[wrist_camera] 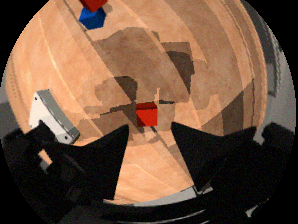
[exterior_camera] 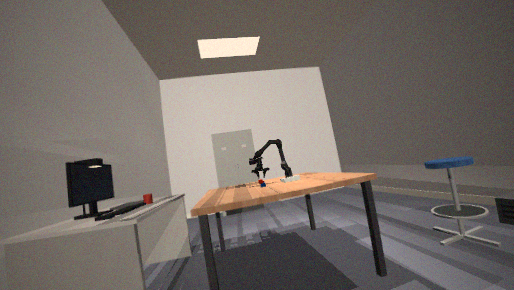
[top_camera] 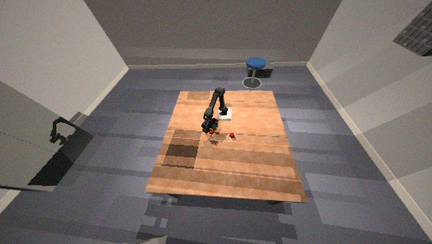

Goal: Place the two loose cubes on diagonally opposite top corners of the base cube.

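Top view: the black arm [top_camera: 213, 102] [exterior_camera: 275, 142] rises from a white plate [top_camera: 225, 118] [exterior_camera: 295, 178] [wrist_camera: 46, 114] on the wooden tabletop [top_camera: 248, 156] [exterior_camera: 300, 185] [wrist_camera: 131, 175] and reaches over it, its end effector [top_camera: 213, 128] [exterior_camera: 260, 174] [wrist_camera: 149, 125] pointing downward. One red cube, the free cube [top_camera: 211, 132] [wrist_camera: 147, 116], shows at the edge of the end effector; the other, the upper cube [top_camera: 232, 135] [exterior_camera: 261, 181] [wrist_camera: 94, 4], lies well apart from it to the right in the picture. A stool [top_camera: 255, 63] [exterior_camera: 448, 163] with a blue seat stands on the floor beyond the tabletop. Exterior view: the arm arches upward and then down, with the end effector raised above the tabletop. The upper cube rests on the blue base cube [exterior_camera: 263, 185] [wrist_camera: 92, 19]; its exact offset is too small to tell. The free cube cannot be made out separately here. At the left, a monitor [exterior_camera: 90, 183] and a red mug [exterior_camera: 148, 198] stand on a desk [exterior_camera: 75, 250]. Wrist view: the end effector is partly open, its two dark fingers well separated and gripping nothing. The free cube appears in line with the opening, just past the fingertips in the picture. The base cube and upper cube appear near the upper left edge, the latter cut off by the frame. The white plate shows at the left.
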